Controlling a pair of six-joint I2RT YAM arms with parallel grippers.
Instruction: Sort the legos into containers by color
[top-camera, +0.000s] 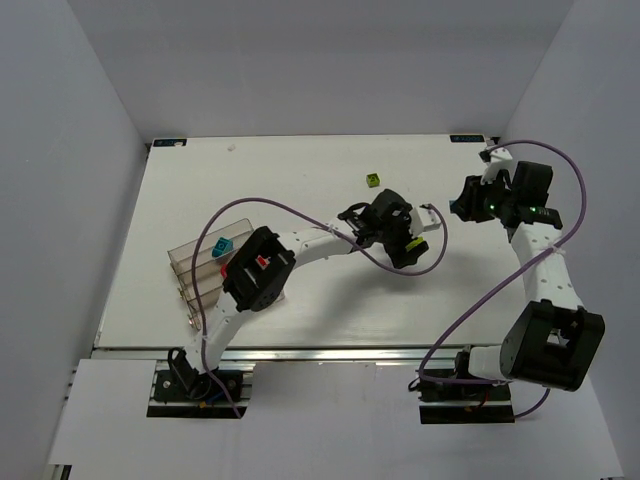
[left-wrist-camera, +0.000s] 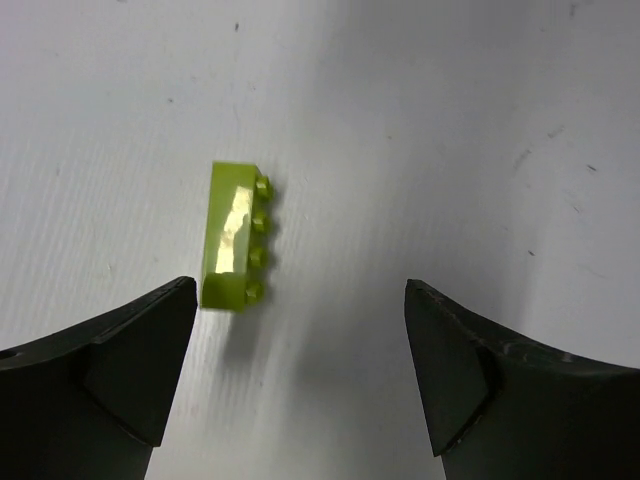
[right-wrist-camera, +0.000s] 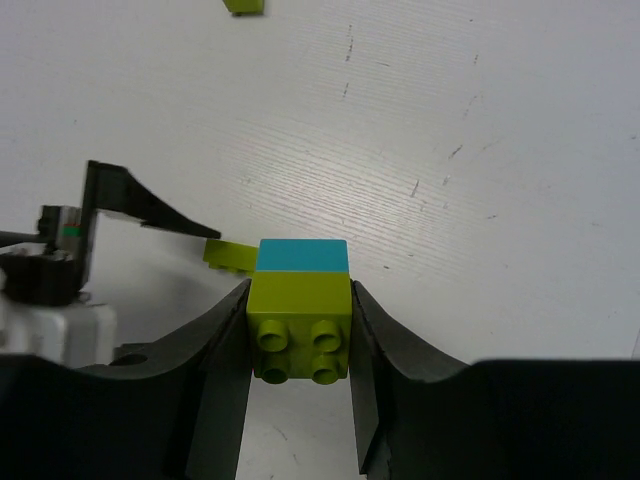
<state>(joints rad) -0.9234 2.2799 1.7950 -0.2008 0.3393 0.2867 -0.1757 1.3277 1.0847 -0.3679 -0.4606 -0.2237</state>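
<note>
My right gripper (right-wrist-camera: 300, 300) is shut on a lime-green brick (right-wrist-camera: 300, 325) with a cyan-blue brick (right-wrist-camera: 302, 255) joined to its far end, held well above the table. In the top view the right gripper (top-camera: 462, 207) is at the right, mid-depth. My left gripper (left-wrist-camera: 298, 295) is open above a long lime-green brick (left-wrist-camera: 235, 238) that lies nearer its left finger (left-wrist-camera: 140, 350). That brick also shows behind the held pair (right-wrist-camera: 225, 253). In the top view the left gripper (top-camera: 405, 243) is near the table's middle. The clear containers (top-camera: 200, 268) stand at the left, holding a cyan brick (top-camera: 222, 247) and a red brick (top-camera: 226, 270).
A small lime-green brick (top-camera: 373, 180) lies alone toward the back of the white table (top-camera: 300, 180); its edge shows at the top of the right wrist view (right-wrist-camera: 243, 5). The left arm's elbow (top-camera: 258, 270) hangs over the containers. Purple cables loop over both arms.
</note>
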